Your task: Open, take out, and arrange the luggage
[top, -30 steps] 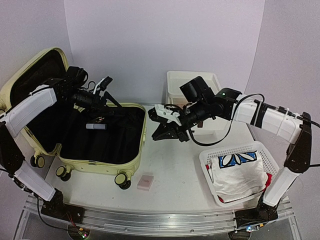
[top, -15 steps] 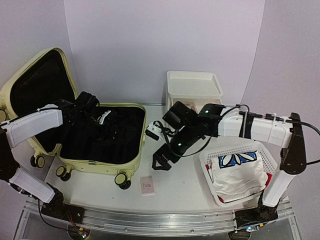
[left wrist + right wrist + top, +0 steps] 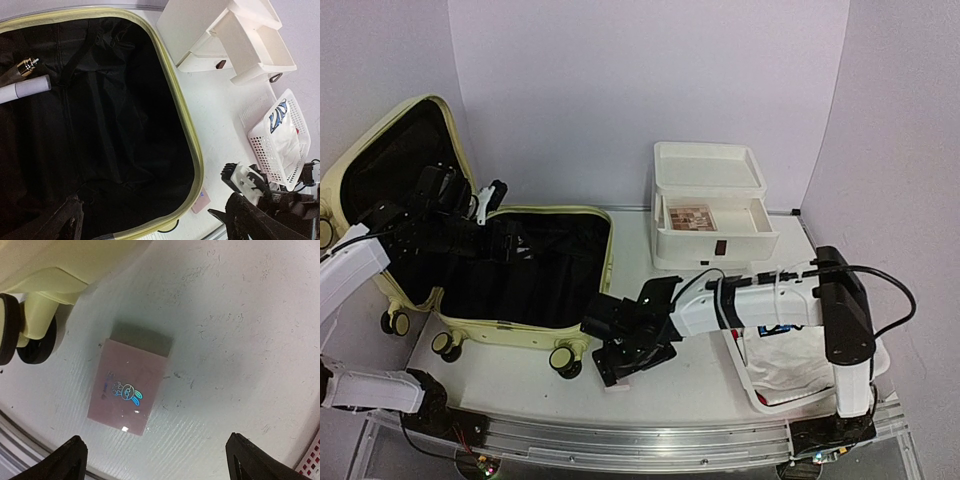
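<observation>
Your luggage (image 3: 520,335) lies open at the left of the worktop (image 3: 520,385) with its lid propped back. The black lining swallows detail, and only a white tube and a gold-topped bottle show inside. Your left hand (image 3: 157,227) hangs released over that cavity, with only its fingertips in frame. Your right hand (image 3: 157,460) is spread wide above a small pink case (image 3: 130,392) beside a caster wheel (image 3: 15,335), hiding most of the case from overhead.
</observation>
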`<state>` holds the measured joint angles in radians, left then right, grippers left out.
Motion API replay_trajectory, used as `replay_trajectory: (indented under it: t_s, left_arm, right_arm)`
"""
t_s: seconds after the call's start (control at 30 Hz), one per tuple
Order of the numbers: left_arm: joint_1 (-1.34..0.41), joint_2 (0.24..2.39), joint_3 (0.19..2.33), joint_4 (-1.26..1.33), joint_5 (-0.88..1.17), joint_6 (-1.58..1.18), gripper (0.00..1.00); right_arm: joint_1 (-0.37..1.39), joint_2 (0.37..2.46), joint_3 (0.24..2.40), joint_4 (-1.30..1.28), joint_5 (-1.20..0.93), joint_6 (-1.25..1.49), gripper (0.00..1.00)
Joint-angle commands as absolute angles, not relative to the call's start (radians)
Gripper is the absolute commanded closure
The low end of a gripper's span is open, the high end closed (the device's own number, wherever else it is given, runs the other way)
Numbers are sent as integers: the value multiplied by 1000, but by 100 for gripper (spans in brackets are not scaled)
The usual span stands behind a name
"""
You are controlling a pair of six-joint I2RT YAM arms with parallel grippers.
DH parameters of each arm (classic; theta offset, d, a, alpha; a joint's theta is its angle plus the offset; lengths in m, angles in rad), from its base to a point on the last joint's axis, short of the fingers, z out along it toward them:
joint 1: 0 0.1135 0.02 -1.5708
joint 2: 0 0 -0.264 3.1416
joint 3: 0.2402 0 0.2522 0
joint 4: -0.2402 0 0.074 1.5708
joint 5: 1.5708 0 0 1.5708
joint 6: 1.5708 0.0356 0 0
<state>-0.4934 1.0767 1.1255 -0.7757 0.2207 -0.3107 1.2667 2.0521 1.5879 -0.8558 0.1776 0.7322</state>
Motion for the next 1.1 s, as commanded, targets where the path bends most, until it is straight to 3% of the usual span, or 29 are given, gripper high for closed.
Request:
replay_trajectory:
  t_s: [0.0,0.2,0.3,0.43,0.63,0.73,0.87,0.97,1.07]
  left_arm:
    - [-489,1006,1117,-750,201,-306,1]
    - [-489,921,1045,-750,206,-316,1]
    - [-489,887,1029,-751,204,-326,1]
    - [-489,876,1027,-750,204,-334,1]
    - [-489,894,1040,-750,214,-333,1]
    - [-489,900,1042,-750,213,-331,0]
    - [-489,904,1044,-750,201,-330,0]
    - [-489,915,1050,-750,187,-326,1]
    - [-489,941,1062,-750,177,-320,0]
  right_arm:
    - [1307,2117,1626,-794,309,838,2]
    - [1322,2195,1635,-771,333,859,2]
    - [1323,2225,1644,-760,320,852,7]
    - [1324,2246,1662,-750,298,847,27]
    - [1324,2247,1641,-723,269,853,30]
    - [1324,2220,1616,-722,296,858,47]
    - [1326,2136,1581,-724,310,808,61]
    - [1333,2036,1532,-724,327,736,69]
    - [1334,1912,1476,-733,322,650,70]
